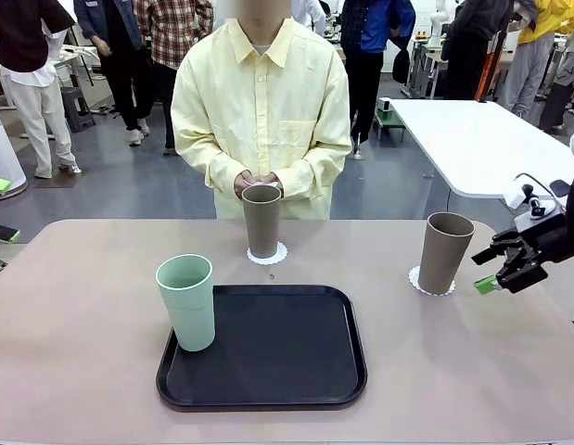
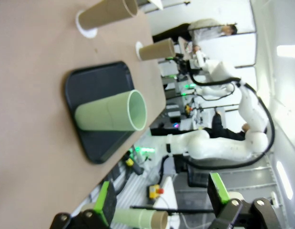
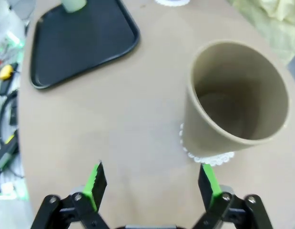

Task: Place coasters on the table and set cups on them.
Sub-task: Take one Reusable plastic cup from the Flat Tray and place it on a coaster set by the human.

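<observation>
A mint green cup point(image 1: 185, 301) stands upright on the left edge of the black tray point(image 1: 268, 348). One brown cup point(image 1: 261, 220) rests on a lacy white coaster point(image 1: 267, 254) in front of the person. The other brown cup point(image 1: 445, 252) stands on a coaster point(image 1: 431, 281) at the right of the table point(image 1: 82, 306). My right gripper point(image 1: 491, 269) is open just right of that cup, clear of it. The right wrist view has the cup point(image 3: 235, 98) and coaster point(image 3: 207, 157) ahead of the open right gripper point(image 3: 152, 183). My left gripper point(image 2: 161, 198) is open and empty, off the table's edge, with the green cup point(image 2: 111, 111) ahead of it.
The person stands at the far side with both hands point(image 1: 259, 185) clasped near the middle cup. A white table point(image 1: 481, 139) stands behind at the right. Bare tabletop lies left of the tray and in front of it.
</observation>
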`<state>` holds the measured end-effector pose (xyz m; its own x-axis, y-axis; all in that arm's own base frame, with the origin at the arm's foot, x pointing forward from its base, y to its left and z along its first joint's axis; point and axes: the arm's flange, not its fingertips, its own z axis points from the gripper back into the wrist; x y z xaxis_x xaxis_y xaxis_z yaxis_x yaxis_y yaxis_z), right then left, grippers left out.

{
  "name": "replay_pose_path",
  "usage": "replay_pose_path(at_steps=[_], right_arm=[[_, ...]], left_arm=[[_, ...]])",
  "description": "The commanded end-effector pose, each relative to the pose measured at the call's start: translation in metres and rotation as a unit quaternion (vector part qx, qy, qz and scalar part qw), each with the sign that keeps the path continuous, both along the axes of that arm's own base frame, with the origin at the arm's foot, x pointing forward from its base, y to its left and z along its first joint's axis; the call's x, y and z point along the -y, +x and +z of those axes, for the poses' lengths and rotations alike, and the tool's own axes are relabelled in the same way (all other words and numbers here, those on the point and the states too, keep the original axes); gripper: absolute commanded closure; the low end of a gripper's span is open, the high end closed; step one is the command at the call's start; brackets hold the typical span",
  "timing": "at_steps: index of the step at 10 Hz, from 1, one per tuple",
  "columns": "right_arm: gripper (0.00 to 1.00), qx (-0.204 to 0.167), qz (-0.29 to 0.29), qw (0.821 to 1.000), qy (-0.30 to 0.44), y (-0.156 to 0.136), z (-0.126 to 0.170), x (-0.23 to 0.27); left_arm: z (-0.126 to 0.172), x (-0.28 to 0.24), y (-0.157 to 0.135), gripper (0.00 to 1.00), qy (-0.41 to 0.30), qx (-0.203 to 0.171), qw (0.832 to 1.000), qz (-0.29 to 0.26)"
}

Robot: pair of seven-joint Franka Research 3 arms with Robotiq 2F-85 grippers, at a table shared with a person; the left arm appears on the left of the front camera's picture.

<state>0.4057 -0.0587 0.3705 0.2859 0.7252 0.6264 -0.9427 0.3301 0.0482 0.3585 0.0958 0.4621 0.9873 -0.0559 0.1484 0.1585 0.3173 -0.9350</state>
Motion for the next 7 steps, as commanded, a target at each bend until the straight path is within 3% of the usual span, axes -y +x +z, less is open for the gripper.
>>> replay_pose_path(at_steps=[1,2,7], right_arm=[[0.00,-0.014,0.041,0.997,-0.066,-0.024,0.036,-0.024],[0.00,-0.023,0.074,0.992,-0.100,-0.032,0.057,-0.035],[0.00,-0.050,0.024,0.972,-0.229,-0.042,0.126,-0.070]], left_arm=[[0.001,-0.001,0.000,0.00,-0.005,0.007,1.000,-0.001],[0.001,-0.001,0.000,0.00,-0.005,0.007,1.000,-0.001],[0.001,-0.001,0.000,0.00,-0.005,0.007,1.000,-0.001]])
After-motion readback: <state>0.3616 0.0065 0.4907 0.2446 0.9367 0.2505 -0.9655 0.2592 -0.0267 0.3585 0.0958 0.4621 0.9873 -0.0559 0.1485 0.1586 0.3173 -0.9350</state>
